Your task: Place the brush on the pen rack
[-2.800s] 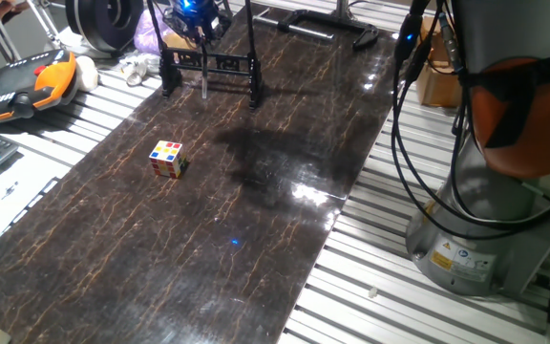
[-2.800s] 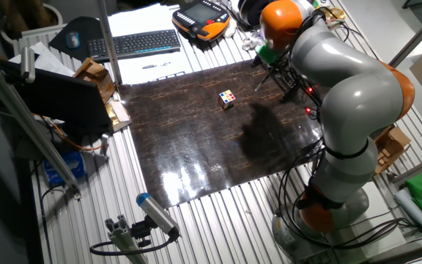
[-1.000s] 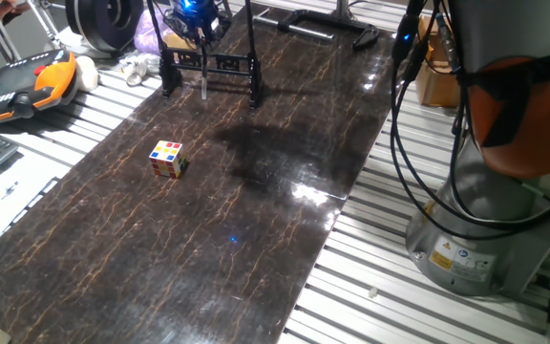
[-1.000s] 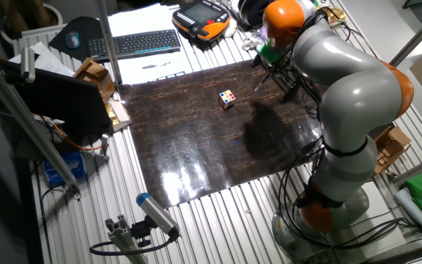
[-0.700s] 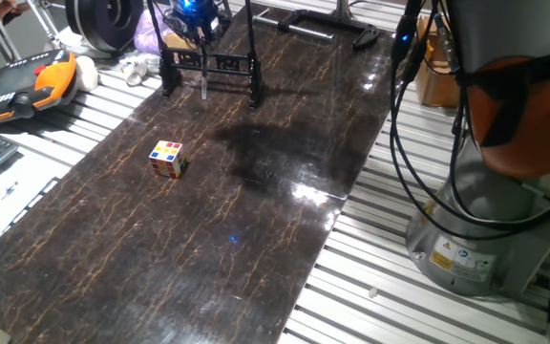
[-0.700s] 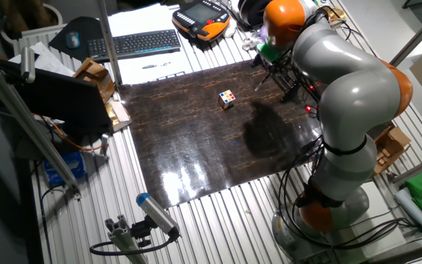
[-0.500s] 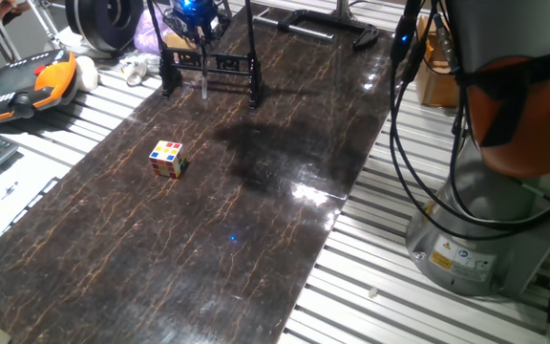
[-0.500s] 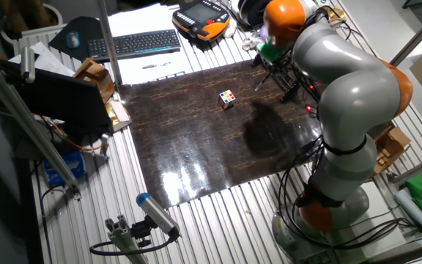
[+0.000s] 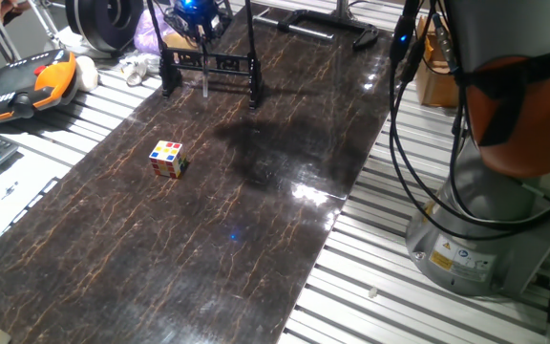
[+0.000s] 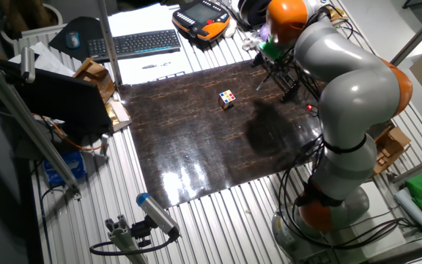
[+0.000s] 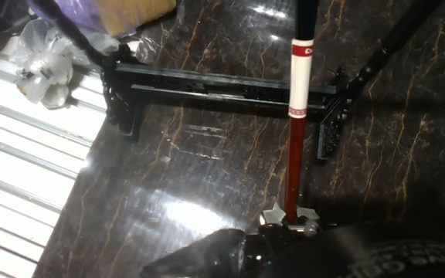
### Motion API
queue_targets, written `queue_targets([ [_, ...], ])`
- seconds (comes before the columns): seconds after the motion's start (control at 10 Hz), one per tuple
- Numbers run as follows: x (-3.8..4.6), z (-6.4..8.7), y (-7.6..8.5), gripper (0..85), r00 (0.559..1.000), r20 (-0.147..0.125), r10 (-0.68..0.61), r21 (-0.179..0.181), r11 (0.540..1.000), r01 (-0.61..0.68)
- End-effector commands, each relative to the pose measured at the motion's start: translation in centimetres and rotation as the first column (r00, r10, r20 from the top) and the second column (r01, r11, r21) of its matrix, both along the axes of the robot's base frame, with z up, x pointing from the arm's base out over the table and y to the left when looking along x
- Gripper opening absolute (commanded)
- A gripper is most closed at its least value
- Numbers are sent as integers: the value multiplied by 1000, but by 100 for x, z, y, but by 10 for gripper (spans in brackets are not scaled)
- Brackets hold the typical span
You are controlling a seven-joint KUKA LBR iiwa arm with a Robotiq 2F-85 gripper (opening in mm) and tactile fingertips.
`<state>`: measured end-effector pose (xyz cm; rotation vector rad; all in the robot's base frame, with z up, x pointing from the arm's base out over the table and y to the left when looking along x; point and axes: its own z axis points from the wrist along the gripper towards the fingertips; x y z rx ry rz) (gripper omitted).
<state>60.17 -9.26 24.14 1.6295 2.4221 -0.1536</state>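
My gripper (image 9: 196,21) hangs over the far end of the dark table, right beside the pen rack (image 9: 208,63), a tall black frame. It is shut on the brush (image 11: 293,154), whose red-brown shaft with a white band and dark end runs away from the fingers (image 11: 286,222) in the hand view. There the brush crosses over the rack's horizontal bars (image 11: 207,81). In one fixed view the pale tip (image 9: 203,86) hangs in front of the rack's bars. In the other fixed view the arm hides the gripper; only part of the rack (image 10: 286,79) shows.
A small multicoloured cube (image 9: 168,159) sits on the table left of centre. A black bar-shaped handle (image 9: 327,21) lies at the far edge. An orange pendant (image 9: 27,81) and a keyboard (image 10: 134,44) lie off the table. The robot base (image 9: 485,229) stands at the right.
The arm has shifted very slightly near the rack; the brush stays in the gripper. The cube has not moved.
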Motion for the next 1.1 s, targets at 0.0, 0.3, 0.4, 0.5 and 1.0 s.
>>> queue_targets([
  [0.0, -1, -7, -13, 10, 1000, 0, 1, 3, 1000, -1],
  [0.3, 0, -46, -91, 10, 1000, 8, 15, 11, 1000, -15],
  [0.4, -1, -57, -100, 10, 1000, 11, 17, 12, 1000, -17],
  [0.5, -2, -58, -100, 10, 1000, 14, 15, 12, 1000, -15],
  [1.0, -22, -112, -154, 167, 999, 45, 16, 12, 1000, -17],
])
